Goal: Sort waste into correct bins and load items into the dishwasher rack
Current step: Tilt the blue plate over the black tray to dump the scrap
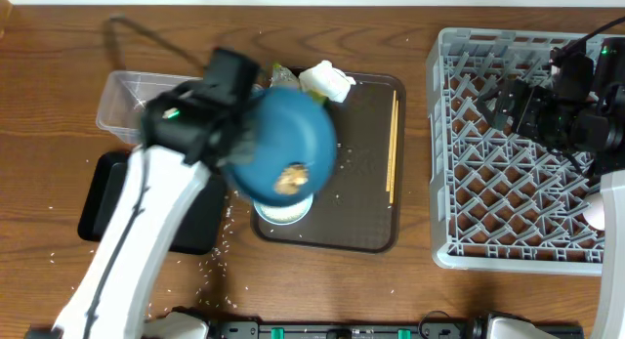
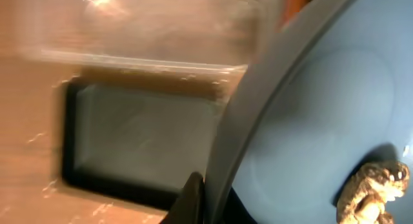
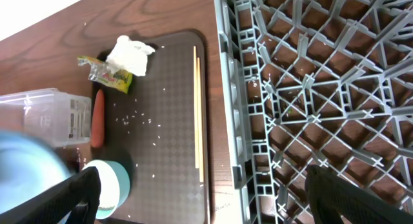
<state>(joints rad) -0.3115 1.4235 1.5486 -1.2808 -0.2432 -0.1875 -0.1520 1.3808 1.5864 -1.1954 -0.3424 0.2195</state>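
My left gripper (image 1: 241, 144) is shut on the rim of the dark-blue dish (image 1: 288, 134), which hangs tilted over the brown serving tray's left end. A brown food lump (image 1: 291, 178) clings to the dish's low side. In the left wrist view the dish rim (image 2: 258, 114) sits between the jaws, with the lump (image 2: 371, 193) at the lower right. The white bowl (image 1: 285, 211) sits under the dish. Tissue (image 3: 132, 55), wrapper (image 3: 106, 72), carrot (image 3: 98, 117) and chopsticks (image 3: 197, 108) lie on the serving tray. My right gripper (image 3: 206, 198) is open and empty over the rack's (image 1: 518, 212) left part.
The clear tub (image 1: 127, 100) stands at the back left, and the black tray (image 1: 103, 197) lies in front of it, partly under my left arm. The brown serving tray (image 1: 361, 197) lies between them and the rack. Rice grains (image 1: 220, 246) dot the table.
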